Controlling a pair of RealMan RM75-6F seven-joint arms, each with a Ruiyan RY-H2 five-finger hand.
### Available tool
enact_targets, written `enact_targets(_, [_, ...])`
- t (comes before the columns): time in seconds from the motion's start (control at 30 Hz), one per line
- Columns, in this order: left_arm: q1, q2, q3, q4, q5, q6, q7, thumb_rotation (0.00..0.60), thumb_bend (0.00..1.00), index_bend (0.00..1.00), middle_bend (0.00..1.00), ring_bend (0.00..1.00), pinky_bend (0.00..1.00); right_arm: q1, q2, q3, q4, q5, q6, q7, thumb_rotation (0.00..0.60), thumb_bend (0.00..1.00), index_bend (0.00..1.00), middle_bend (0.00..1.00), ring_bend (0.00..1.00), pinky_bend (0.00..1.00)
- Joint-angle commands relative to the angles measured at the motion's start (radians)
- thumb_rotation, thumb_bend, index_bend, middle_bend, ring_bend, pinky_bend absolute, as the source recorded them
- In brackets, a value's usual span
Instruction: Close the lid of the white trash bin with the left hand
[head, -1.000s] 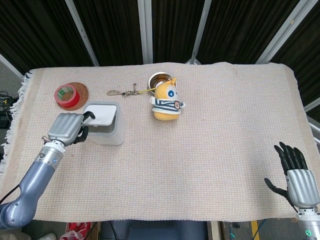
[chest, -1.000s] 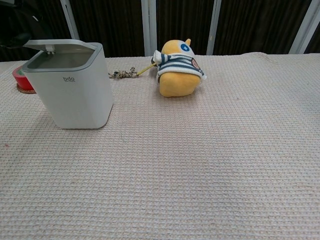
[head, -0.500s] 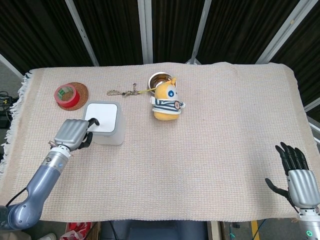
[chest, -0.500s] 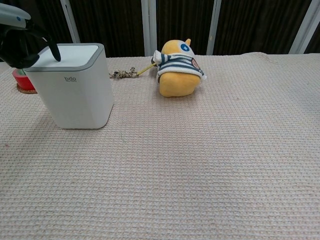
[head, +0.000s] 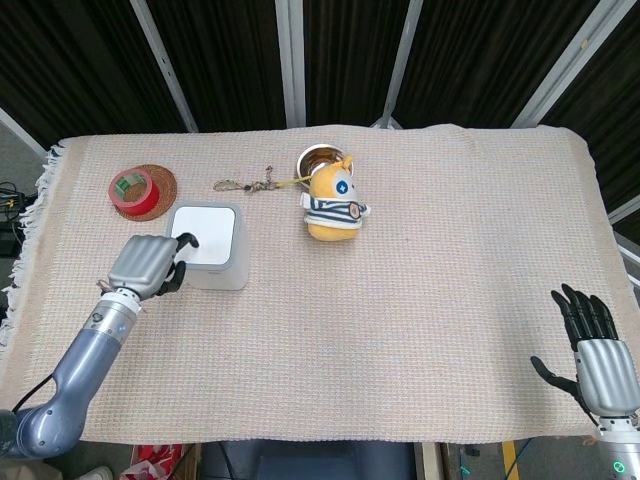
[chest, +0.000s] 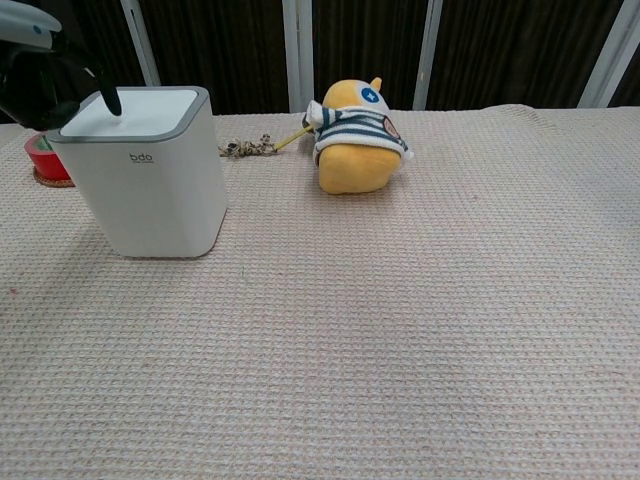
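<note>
One white trash bin (head: 208, 246) is seen at the far left of the counter (head: 420, 300), its lid (chest: 135, 107) lying flat and closed. The left hand (head: 146, 266) is curled, one of its fingers (chest: 108, 97) touching the lid's left edge. The right hand (head: 598, 362) is held released, fingers spread, at the near right. Behind the bin lie one red tape roll (head: 133, 191), one chain (head: 246, 185) and one yellow plush toy (head: 333, 203).

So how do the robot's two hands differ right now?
The left hand sits at the white trash bin with a fingertip on its closed lid; the right hand touches nothing, near the table's front right corner. The left hand's fingers are curled; the right hand's are spread open. Both have silver backs and black fingers.
</note>
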Motion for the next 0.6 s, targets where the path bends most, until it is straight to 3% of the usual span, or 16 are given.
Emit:
enact_targets(0.03, [0.009, 0.023, -0.032, -0.029, 0.048, 0.033, -0.036, 0.6, 0.64, 0.27, 1.0, 0.98, 0.94, 0.0, 0.0, 0.0, 0.001, -0.002, 0.001, 0.001, 0.6, 0.24, 0.0, 0.0, 0.0, 0.0])
enact_targets(0.13, [0.026, 0.041, -0.043, -0.055, 0.093, 0.056, -0.061, 0.6, 0.6, 0.22, 0.97, 0.92, 0.91, 0.0, 0.0, -0.001, 0.001, -0.004, 0.002, 0.001, 0.6, 0.24, 0.0, 0.0, 0.0, 0.0])
enact_targets(0.17, [0.034, 0.047, -0.043, -0.064, 0.112, 0.064, -0.068, 0.6, 0.56, 0.16, 0.9, 0.85, 0.88, 0.0, 0.0, -0.001, 0.002, -0.005, 0.002, 0.001, 0.6, 0.24, 0.0, 0.0, 0.0, 0.0])
enact_targets(0.2, [0.044, 0.052, -0.041, -0.073, 0.134, 0.074, -0.074, 0.6, 0.5, 0.11, 0.8, 0.75, 0.83, 0.0, 0.0, -0.001, 0.003, -0.005, 0.003, 0.001, 0.6, 0.24, 0.0, 0.0, 0.0, 0.0])
enact_targets(0.27, [0.103, 0.061, -0.009, -0.103, 0.255, 0.134, -0.094, 0.6, 0.37, 0.02, 0.46, 0.49, 0.63, 0.0, -0.001, 0.001, 0.008, -0.006, 0.005, 0.0, 0.6, 0.24, 0.0, 0.0, 0.0, 0.0])
enact_targets(0.3, [0.152, 0.059, 0.048, -0.117, 0.312, 0.161, -0.085, 0.6, 0.29, 0.0, 0.25, 0.32, 0.48, -0.001, 0.0, 0.002, 0.01, -0.003, 0.005, 0.001, 0.6, 0.24, 0.0, 0.0, 0.0, 0.0])
enact_targets(0.33, [0.221, 0.049, 0.119, -0.125, 0.424, 0.213, -0.078, 0.6, 0.25, 0.0, 0.14, 0.21, 0.39, -0.002, 0.001, 0.002, 0.012, -0.001, 0.006, 0.001, 0.6, 0.24, 0.0, 0.0, 0.0, 0.0])
enact_targets(0.37, [0.264, 0.034, 0.157, -0.11, 0.502, 0.248, -0.083, 0.6, 0.2, 0.0, 0.05, 0.11, 0.3, -0.002, 0.002, 0.003, 0.014, 0.0, 0.007, 0.0, 0.6, 0.24, 0.0, 0.0, 0.0, 0.0])
enact_targets(0.43, [0.327, 0.006, 0.21, -0.071, 0.619, 0.299, -0.094, 0.6, 0.13, 0.0, 0.0, 0.0, 0.14, -0.003, 0.003, 0.004, 0.016, -0.001, 0.01, -0.002, 0.6, 0.24, 0.0, 0.0, 0.0, 0.0])
enact_targets(0.5, [0.389, -0.021, 0.257, -0.016, 0.718, 0.353, -0.103, 0.6, 0.1, 0.0, 0.0, 0.0, 0.05, -0.004, 0.003, 0.005, 0.019, -0.002, 0.014, -0.005, 0.6, 0.24, 0.0, 0.0, 0.0, 0.0])
enact_targets(0.6, [0.489, -0.073, 0.317, 0.082, 0.845, 0.444, -0.149, 0.6, 0.08, 0.0, 0.0, 0.0, 0.0, -0.005, 0.002, 0.005, 0.018, -0.003, 0.015, -0.006, 0.6, 0.24, 0.0, 0.0, 0.0, 0.0])
